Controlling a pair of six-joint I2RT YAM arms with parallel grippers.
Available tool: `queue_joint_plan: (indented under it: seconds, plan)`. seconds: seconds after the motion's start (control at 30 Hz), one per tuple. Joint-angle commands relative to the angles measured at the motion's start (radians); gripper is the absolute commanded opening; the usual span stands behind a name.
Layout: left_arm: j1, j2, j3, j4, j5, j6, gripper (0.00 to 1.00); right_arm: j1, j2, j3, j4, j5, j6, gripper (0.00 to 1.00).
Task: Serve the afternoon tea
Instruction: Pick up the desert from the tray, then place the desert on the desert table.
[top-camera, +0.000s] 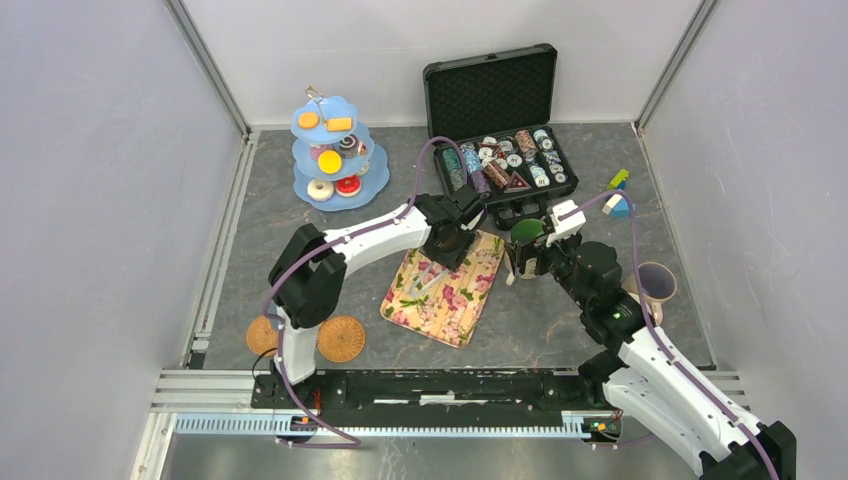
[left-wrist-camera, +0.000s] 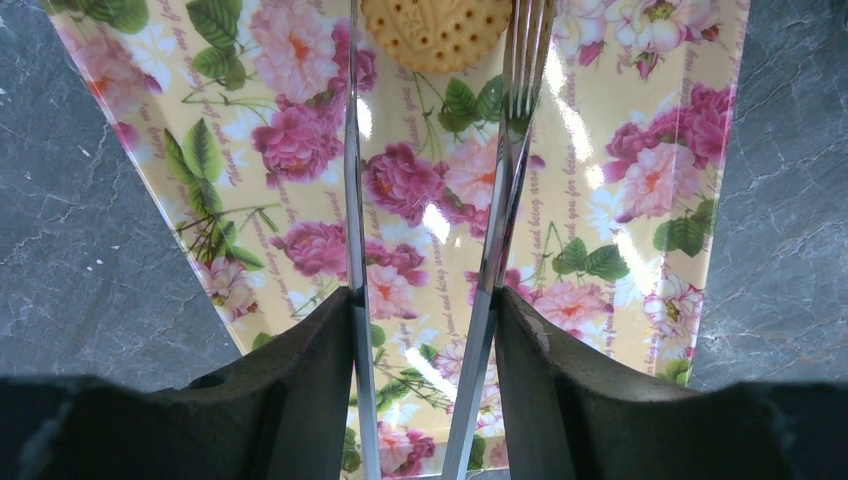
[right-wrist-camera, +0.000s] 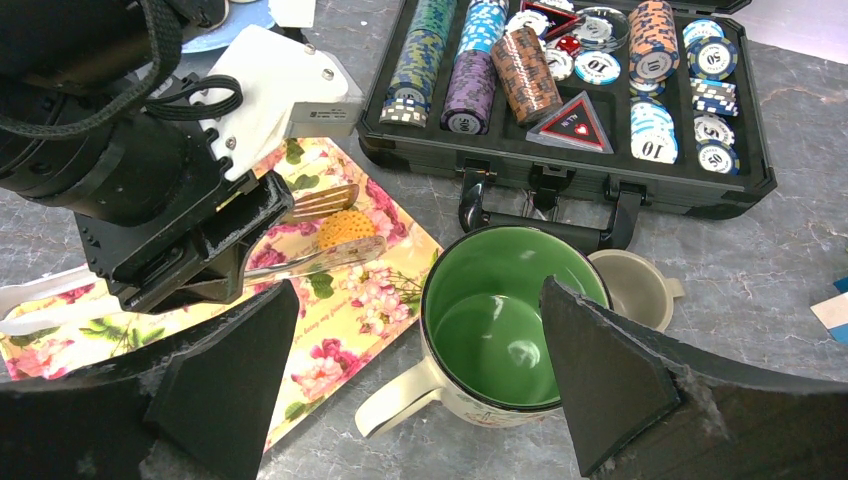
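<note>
From above, the left gripper (top-camera: 447, 243) hangs over the floral tray (top-camera: 455, 308), and the right gripper (top-camera: 527, 258) sits at the green-lined mug (top-camera: 527, 233). In the left wrist view, its fingers (left-wrist-camera: 300, 380) press together on metal tongs (left-wrist-camera: 492, 260), whose tips flank an orange-yellow biscuit (left-wrist-camera: 437, 30) over the tray. In the right wrist view, the jaws stand spread wide, one on either side of the mug, near the poker chip case (right-wrist-camera: 680, 195).
</note>
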Motion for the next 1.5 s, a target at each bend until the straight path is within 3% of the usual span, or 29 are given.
queue_joint_plan:
  seconds: [0.0,0.4,0.77,1.03,1.27,1.47]
  plan:
    - [0.004,-0.091,0.034,0.006,-0.007,-0.032,0.07,-0.001,-0.003,-0.002,0.021,0.014,0.001,0.98]
    - [0.04,-0.216,0.024,-0.05,-0.046,-0.024,0.04,-0.001,-0.008,0.003,0.016,0.019,0.001,0.98]
    - [0.363,-0.463,0.054,-0.127,0.018,0.033,0.03,-0.001,0.0,0.0,0.024,0.017,0.004,0.98]
    - [0.633,-0.523,0.151,-0.206,0.054,0.078,0.02,-0.001,0.009,0.004,0.024,0.014,0.003,0.98]
    - [0.76,-0.485,0.204,-0.216,0.043,0.099,0.02,-0.001,0.013,0.007,0.027,0.018,0.005,0.98]
    - [0.795,-0.438,0.215,-0.156,0.069,0.09,0.02,-0.002,0.008,0.011,0.019,0.021,0.002,0.98]
